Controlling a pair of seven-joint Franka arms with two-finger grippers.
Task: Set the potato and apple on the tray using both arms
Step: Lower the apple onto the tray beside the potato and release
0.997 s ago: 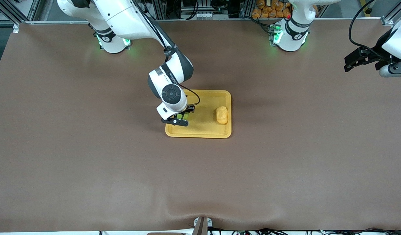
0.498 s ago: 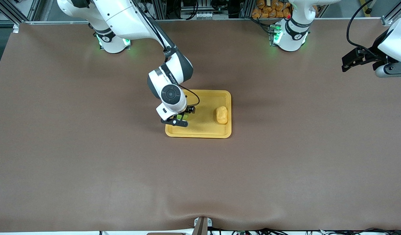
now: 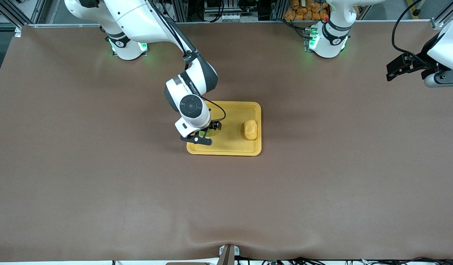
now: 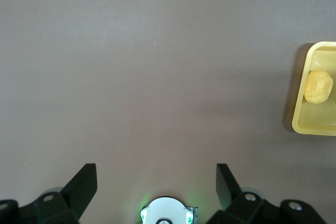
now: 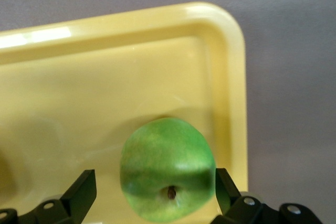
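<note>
My right claw (image 3: pixel 203 134) hangs low over the end of the tray (image 3: pixel 234 150) that lies toward my right arm's end of the tabletop (image 3: pixel 101 176), and the apple (image 5: pixel 167 176) sits on the tray floor between its spread fingers (image 5: pixel 80 195), stem dimple turned up toward my wrist camera. There is a gap on one side of the fruit, so I judge it is resting on the tray rather than pinched; I keep the claw low and wide because a round fruit can roll, and opening close to the surface leaves it little room to wander toward the rim. The potato (image 3: pixel 250 129) lies at the tray's other end, toward my left arm's side, well apart from the apple, which gives each piece its own space. My left claw (image 3: pixel 394 70) waits up over the bare tabletop at my left arm's end, fingers spread and holding nothing, out of the way of the tray. Both foods seem placed; what remains, I think, is lifting my right claw straight up without nudging the apple.
</note>
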